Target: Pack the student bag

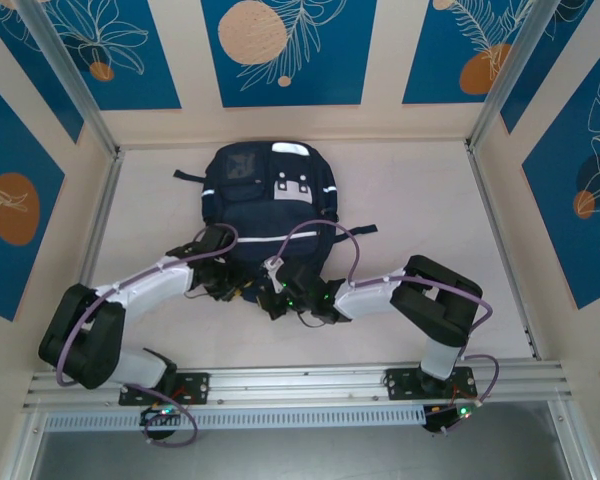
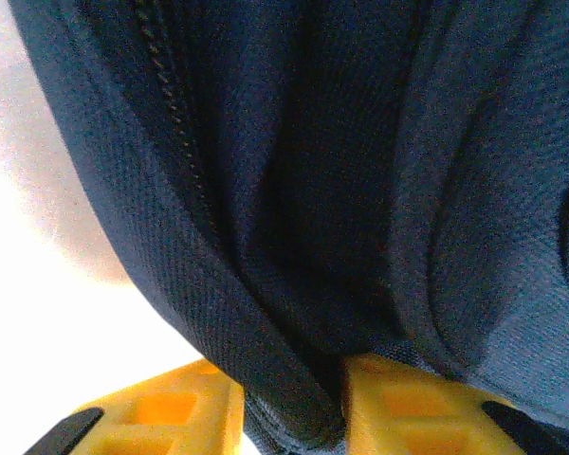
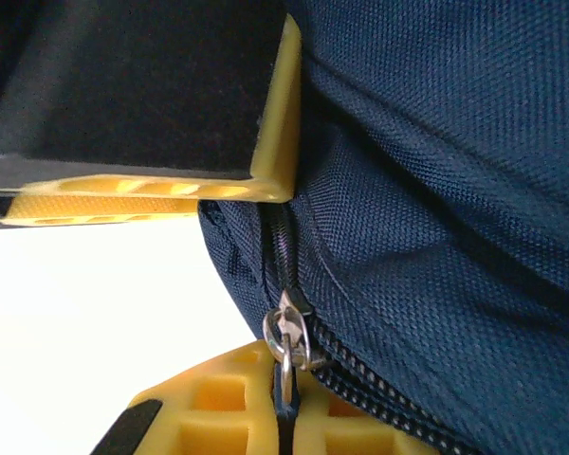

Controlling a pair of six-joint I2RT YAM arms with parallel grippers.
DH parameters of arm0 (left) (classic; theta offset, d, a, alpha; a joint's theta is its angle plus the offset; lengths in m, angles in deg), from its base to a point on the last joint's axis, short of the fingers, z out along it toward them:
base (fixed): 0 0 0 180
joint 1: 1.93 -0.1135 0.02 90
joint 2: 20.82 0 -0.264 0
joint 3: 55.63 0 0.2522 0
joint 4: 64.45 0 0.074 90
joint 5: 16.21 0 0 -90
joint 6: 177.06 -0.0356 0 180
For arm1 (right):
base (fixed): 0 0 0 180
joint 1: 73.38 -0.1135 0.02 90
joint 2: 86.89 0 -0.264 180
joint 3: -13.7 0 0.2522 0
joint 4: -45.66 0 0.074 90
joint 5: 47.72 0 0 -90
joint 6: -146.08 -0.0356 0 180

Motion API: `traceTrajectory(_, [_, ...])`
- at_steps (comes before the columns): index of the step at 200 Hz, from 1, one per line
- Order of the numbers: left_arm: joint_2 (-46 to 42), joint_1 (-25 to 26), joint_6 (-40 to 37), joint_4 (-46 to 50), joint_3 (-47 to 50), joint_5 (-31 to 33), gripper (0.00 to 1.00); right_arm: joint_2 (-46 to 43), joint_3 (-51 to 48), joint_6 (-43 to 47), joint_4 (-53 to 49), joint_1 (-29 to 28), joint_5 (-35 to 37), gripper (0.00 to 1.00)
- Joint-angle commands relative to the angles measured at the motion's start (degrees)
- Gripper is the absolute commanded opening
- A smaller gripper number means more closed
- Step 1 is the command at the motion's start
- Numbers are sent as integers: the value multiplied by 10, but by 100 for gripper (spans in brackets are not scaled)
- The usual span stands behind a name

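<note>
Navy bag (image 1: 270,195) lies flat on the pale table (image 1: 410,220), centred and toward the far side, with its near edge meeting both arms. Left gripper (image 2: 289,417): the yellow fingers (image 2: 171,417) are closed on a raised fold of bag fabric, which touches both pads, with the zip (image 2: 175,114) running just beside it. Right gripper (image 3: 284,412): the fingers are pressed together on the tab of the metal zip pull (image 3: 286,336), which hangs from the slider at a rounded corner of the bag. The step in hand is judged to be running the slider along the zip to open the bag for packing. Whether the teeth on either side of the slider are meshed or parted cannot be told with certainty. To do this well, the right gripper should draw the pull along the line of the teeth rather than away from the cloth, and turn with the curve of the corner so that the slider does not cock and jam. The left gripper should hold its fold firm and pull gently against the direction of travel, since the bag is soft and would probably bunch or slide across the table otherwise. The tab is thin and smooth, so a steep pulling angle may let it slip from the pads. The two grippers work near each other and need room to avoid touching.
</note>
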Motion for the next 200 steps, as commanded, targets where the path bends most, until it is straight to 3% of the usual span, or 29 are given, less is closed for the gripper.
traceTrajectory(1, [36, -13, -5, -16, 5, 36, 28, -21, -22, 15, -44, -3, 24, 0])
traceTrajectory(116, [31, -22, -36, 20, -20, 68, 26, -128, -114, 61, -74, 45, 36, 0])
traceTrajectory(160, [19, -21, -47, 29, -27, 76, 25, -163, -119, 119, -99, 76, -17, 0])
traceTrajectory(200, [4, -21, -69, 50, -46, 90, 25, -124, -105, 131, -82, 82, -71, 0])
